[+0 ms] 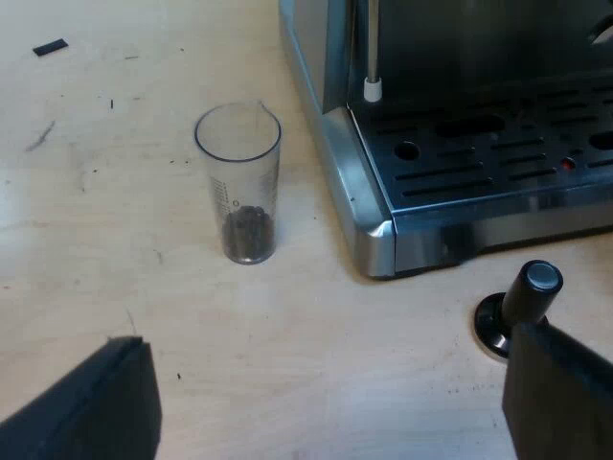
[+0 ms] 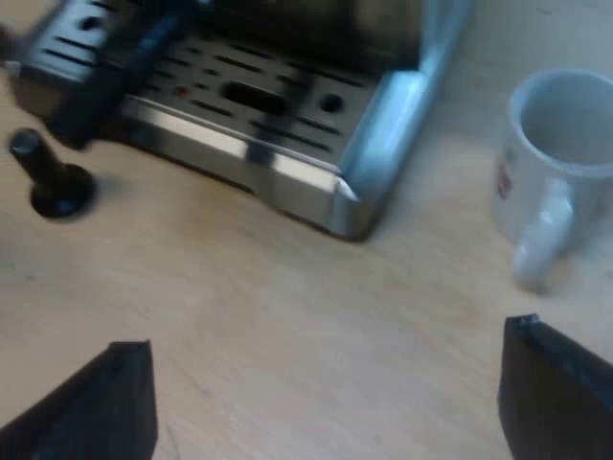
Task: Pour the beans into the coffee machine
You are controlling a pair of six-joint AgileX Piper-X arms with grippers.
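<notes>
Though near, glass [image 1: 238, 182] beyond left gripper [image 1: 326, 383]

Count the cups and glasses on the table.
2. A measuring glass holding some beans stands beside the espresso machine; a white mug stands near one of its front corners. Others may be hidden.

No legible text. The clear plastic measuring glass [image 1: 238, 182] carries printed graduation marks, figures unreadable. The white ceramic mug [image 2: 560, 163] carries a red printed mark on its wall, illegible
</notes>
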